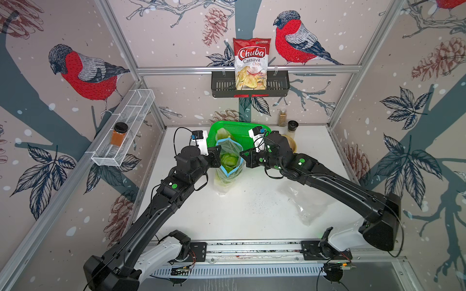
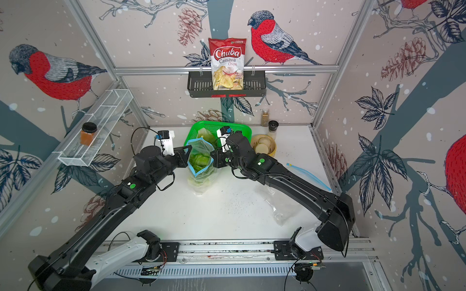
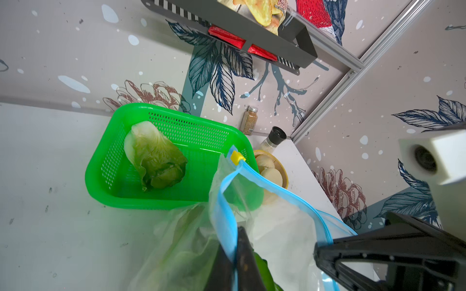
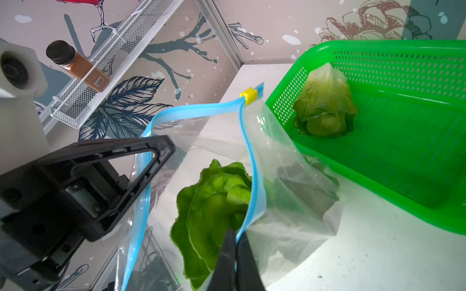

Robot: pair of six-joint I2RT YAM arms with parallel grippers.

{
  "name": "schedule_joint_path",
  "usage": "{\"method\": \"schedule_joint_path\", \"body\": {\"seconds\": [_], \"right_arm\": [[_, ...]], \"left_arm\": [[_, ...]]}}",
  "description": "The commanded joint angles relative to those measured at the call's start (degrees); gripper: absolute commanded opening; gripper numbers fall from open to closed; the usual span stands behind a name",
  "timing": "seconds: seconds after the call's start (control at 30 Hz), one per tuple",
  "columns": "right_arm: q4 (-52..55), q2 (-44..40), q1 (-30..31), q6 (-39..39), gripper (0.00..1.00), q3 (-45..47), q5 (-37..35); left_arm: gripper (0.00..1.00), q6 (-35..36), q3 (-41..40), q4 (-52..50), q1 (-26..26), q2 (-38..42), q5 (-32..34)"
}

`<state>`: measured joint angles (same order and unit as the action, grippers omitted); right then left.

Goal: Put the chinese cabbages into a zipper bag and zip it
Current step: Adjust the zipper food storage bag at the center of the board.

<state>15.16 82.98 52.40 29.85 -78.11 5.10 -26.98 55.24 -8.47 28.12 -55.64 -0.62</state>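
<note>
The zipper bag (image 4: 290,201) stands open right beside the green basket (image 3: 196,131), with chinese cabbages (image 4: 214,209) inside. The right gripper (image 4: 235,262) pinches its blue edge tight; the left gripper has it loosely between its jaws. One cabbage (image 3: 153,156) lies in the basket.

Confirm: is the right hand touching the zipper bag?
Touching. The right wrist view shows the right hand shut on the blue zipper strip of the bag; the strip runs straight into its closed jaws.

Black arms (image 1: 141,221), white bases (image 1: 161,252), possibly-lit green dots (image 1: 174,186).
</note>
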Motion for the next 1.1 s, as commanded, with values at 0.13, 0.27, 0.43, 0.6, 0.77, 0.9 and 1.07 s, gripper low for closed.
{"method": "schedule_joint_path", "body": {"seconds": [0.13, 0.27, 0.43, 0.6, 0.77, 0.9, 1.07], "right_arm": [[-7.2, 0.0, 0.6, 2.5, 0.0, 1.6, -2.1], [-9.8, 0.0, 0.8, 3.8, 0.0, 2.3, -3.1], [-10.5, 1.0, 1.5, 3.6, 0.0, 1.0, -3.9], [-10.7, 2.2, 2.6, 3.2, 0.01, 0.2, -4.2], [-10.9, 2.7, 3.4, 2.1, 0.01, -0.4, -4.1], [-11.3, 1.7, 4.1, 1.4, 0.01, -0.1, -4.9], [-11.4, 0.0, 6.1, 1.1, 0.02, 0.6, -7.2]], "left_arm": [[0.52, 1.2, 4.9, -7.7, 0.0, 0.9, 3.4], [0.57, 1.0, 6.8, -14.6, 0.1, 1.8, 4.6], [0.66, 1.4, 8.0, -18.5, 1.3, 0.5, 5.2], [0.66, 2.7, 9.4, -19.4, 1.5, -3.0, 6.2], [0.5, 4.5, 11.3, -18.8, 2.0, -7.3, 8.5], [0.31, 5.1, 10.6, -16.0, 2.0, -8.6, 8.2], [0.08, 7.9, 10.4, -11.7, 2.0, -8.8, 5.2]]}}
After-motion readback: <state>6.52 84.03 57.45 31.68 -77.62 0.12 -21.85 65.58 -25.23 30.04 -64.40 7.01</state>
